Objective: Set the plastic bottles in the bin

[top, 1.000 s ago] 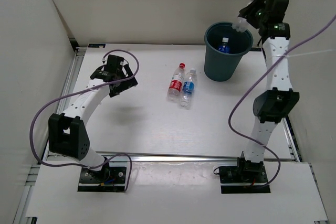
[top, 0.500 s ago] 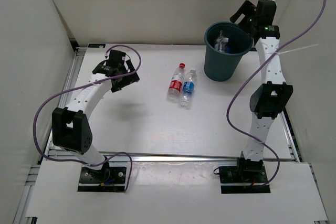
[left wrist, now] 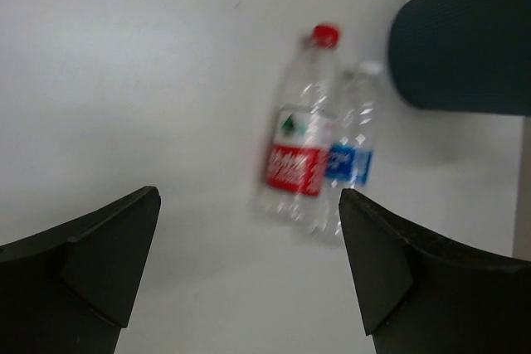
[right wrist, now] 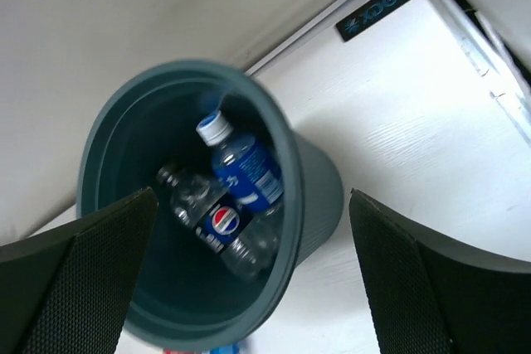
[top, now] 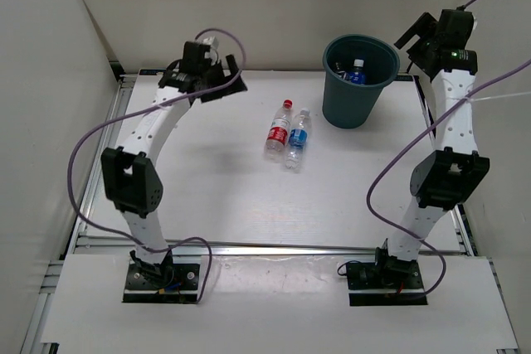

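Two plastic bottles lie side by side mid-table: one with a red label and red cap (top: 278, 132) (left wrist: 300, 143), one with a blue label (top: 299, 140) (left wrist: 353, 159). To their right stands the dark teal bin (top: 348, 109) (left wrist: 465, 47) (right wrist: 311, 196). In it lie a blue-label bottle with a pale cap (right wrist: 245, 167) and a dark-capped bottle (right wrist: 211, 225). My left gripper (top: 226, 80) (left wrist: 249, 263) hovers open and empty at the back left, short of the two bottles. My right gripper (top: 412, 41) (right wrist: 253, 279) is open and empty, raised just right of the bin's rim.
White walls close in the table on the left, back and right. A metal rail (top: 274, 248) runs along the near edge, another down the right side (top: 460, 213). A black label plate (right wrist: 377, 7) sits at the back edge. Purple cables (top: 83, 155) loop off both arms.
The right gripper opened and dropped its bottle into the bin, then drew back to the right. The left arm swung from the left side to the back, toward the two bottles.
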Controlling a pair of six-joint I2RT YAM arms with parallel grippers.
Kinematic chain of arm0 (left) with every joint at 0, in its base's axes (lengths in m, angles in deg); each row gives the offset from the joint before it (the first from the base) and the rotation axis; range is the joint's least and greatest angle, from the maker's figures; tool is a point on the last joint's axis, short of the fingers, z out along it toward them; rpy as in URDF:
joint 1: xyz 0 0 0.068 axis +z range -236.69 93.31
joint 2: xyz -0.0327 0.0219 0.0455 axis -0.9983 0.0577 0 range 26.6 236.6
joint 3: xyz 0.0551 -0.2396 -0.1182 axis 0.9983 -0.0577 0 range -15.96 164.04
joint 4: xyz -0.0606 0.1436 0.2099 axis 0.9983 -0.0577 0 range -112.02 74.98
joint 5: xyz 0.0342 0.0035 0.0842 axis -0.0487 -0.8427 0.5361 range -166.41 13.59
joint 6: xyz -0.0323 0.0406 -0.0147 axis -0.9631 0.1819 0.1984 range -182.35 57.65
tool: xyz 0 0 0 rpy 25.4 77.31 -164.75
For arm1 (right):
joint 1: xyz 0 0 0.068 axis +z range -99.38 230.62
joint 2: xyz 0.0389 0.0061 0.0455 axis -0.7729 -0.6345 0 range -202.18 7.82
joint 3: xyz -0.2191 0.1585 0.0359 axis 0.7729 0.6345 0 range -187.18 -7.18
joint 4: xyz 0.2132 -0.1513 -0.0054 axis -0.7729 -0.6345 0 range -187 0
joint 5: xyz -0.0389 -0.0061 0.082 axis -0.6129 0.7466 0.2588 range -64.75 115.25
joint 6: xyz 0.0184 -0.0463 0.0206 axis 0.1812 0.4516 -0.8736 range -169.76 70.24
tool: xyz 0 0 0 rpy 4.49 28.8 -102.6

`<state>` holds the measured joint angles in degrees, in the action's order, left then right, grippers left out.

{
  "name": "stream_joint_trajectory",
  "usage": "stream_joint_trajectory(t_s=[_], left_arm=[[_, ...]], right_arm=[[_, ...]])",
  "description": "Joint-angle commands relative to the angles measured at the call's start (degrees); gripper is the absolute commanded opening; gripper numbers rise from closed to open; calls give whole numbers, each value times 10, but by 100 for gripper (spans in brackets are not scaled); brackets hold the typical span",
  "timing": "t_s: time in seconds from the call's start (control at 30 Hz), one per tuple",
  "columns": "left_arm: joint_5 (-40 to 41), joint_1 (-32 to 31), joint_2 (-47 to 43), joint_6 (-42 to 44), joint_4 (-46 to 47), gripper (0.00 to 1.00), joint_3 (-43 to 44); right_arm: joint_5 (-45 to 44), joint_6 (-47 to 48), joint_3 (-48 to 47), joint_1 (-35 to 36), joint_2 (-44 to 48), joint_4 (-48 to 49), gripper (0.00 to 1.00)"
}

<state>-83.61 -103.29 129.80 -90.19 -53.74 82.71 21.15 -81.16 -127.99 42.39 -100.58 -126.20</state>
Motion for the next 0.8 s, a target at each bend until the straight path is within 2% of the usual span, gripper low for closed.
stream_joint_trajectory(t_s=[0.0,0.07,0.23,0.5,0.77], left_arm=[[-66,-26,97,36,30,100,110],[-66,-40,146,44,30,100,180],[-24,-74,256,129,36,100,262],[-58,-76,336,108,51,100,301],[-96,-81,342,91,57,100,278]], right_arm=[[29,-16,23,1,50,-6,100],[44,-22,35,1,62,-6,100],[66,-22,68,-10,96,-6,100],[94,-27,86,-41,108,-6,100],[94,-27,86,-48,79,-6,100]])
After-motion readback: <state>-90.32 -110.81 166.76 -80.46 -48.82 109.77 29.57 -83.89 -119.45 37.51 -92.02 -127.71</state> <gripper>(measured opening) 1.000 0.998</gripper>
